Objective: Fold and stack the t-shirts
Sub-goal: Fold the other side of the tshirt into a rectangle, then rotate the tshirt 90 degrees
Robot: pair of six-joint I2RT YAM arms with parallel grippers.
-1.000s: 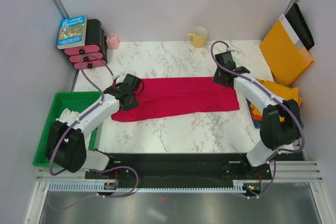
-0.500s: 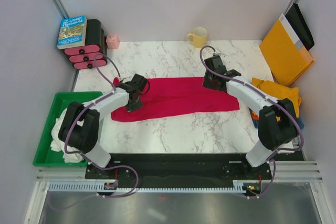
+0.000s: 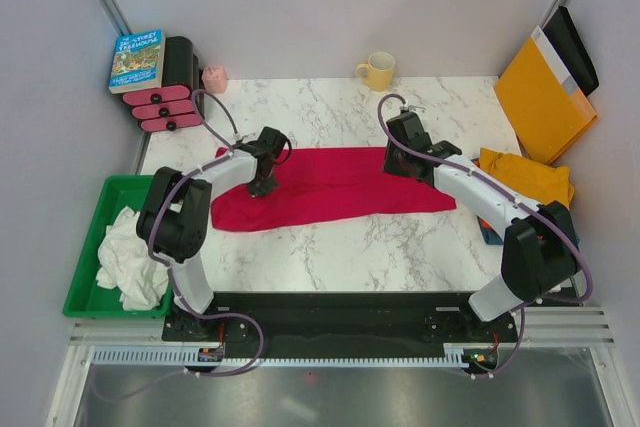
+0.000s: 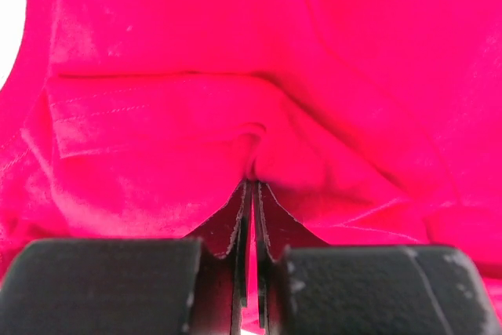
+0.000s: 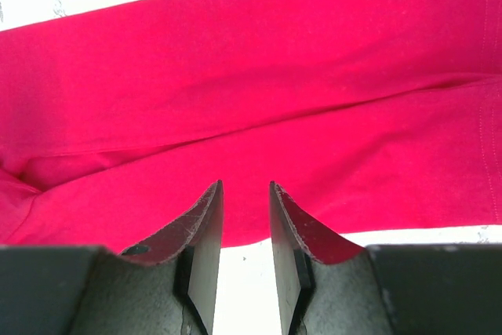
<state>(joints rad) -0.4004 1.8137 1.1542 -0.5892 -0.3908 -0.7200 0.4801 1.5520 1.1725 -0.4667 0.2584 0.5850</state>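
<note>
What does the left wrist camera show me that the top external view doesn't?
Only the left wrist view: the left gripper is shut on a raised pinch of the cloth. Only the top external view: the right gripper over the shirt's right part, the green tray holding crumpled white cloth, and the mustard-yellow t-shirt at the right edge. Both show the crimson t-shirt.

Found spread t-shirt (image 3: 340,185) in the middle of the table (image 3: 400,247), tray (image 3: 100,197) left of it, mug (image 3: 378,71) behind, another t-shirt (image 3: 525,175) at the right.
</note>
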